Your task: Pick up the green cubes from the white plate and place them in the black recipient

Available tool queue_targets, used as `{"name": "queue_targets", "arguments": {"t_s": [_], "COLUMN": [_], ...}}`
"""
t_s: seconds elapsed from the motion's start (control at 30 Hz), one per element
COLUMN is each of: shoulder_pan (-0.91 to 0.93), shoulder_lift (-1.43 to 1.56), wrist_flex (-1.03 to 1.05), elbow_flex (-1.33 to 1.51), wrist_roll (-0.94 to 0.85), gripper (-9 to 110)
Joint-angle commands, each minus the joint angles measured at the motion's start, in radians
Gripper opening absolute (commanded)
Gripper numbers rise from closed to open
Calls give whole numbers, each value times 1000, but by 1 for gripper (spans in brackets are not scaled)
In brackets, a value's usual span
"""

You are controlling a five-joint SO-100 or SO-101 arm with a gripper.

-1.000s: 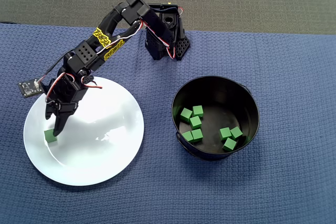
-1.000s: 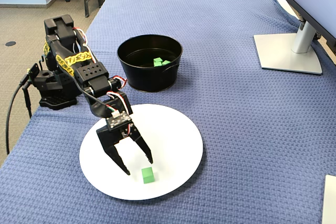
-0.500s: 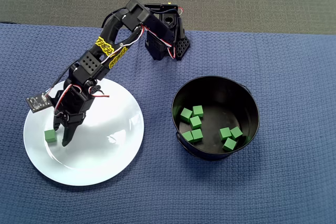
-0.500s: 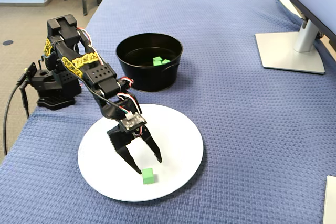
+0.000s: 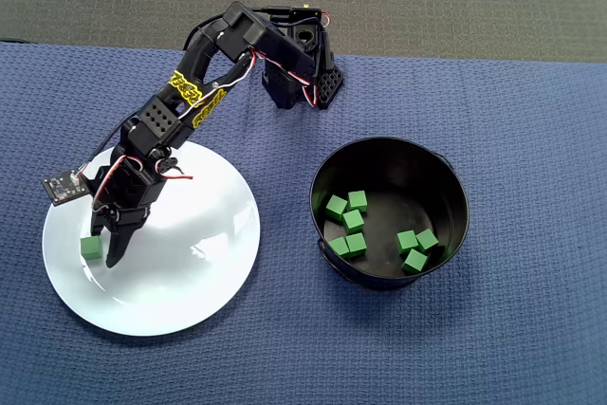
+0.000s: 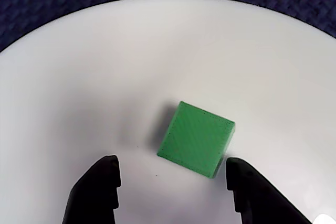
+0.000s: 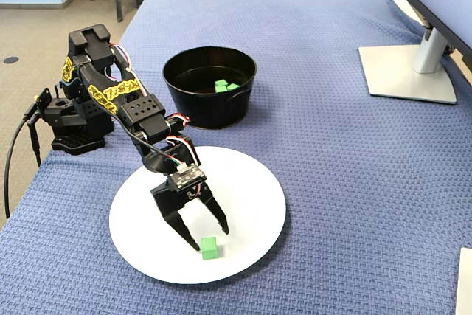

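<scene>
One green cube (image 5: 91, 248) lies on the white plate (image 5: 190, 272) near its left rim; it also shows in the wrist view (image 6: 196, 138) and in the fixed view (image 7: 209, 247). My gripper (image 5: 102, 246) is open and low over the plate. In the wrist view the gripper (image 6: 172, 170) has its tips just short of the cube, the right fingertip (image 6: 239, 174) close beside the cube's corner. In the fixed view the gripper (image 7: 208, 237) has the cube just beyond its fingertips. The black pot (image 5: 446, 177) holds several green cubes (image 5: 353, 222) and stands right of the plate.
The arm's base (image 5: 303, 64) stands at the back of the blue cloth (image 5: 531, 329). In the fixed view a monitor foot (image 7: 405, 71) stands at the far right, and the pot (image 7: 193, 105) stands behind the plate (image 7: 251, 189).
</scene>
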Motion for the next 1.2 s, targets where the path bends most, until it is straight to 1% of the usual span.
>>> {"name": "queue_targets", "arguments": {"t_s": [0.0, 0.1, 0.37, 0.5, 0.8, 1.03, 1.17], "shoulder_pan": [29, 41, 58, 60, 57, 52, 43], "shoulder_lift": [35, 35, 35, 32, 25, 28, 103], "wrist_flex": [-28, -58, -78, -78, -95, -103, -34], "elbow_flex": [-66, -41, -28, -28, -28, -26, -5], "wrist_roll": [3, -9, -23, -20, -9, 15, 89], "gripper": [17, 19, 18, 14, 0, 0, 0]}}
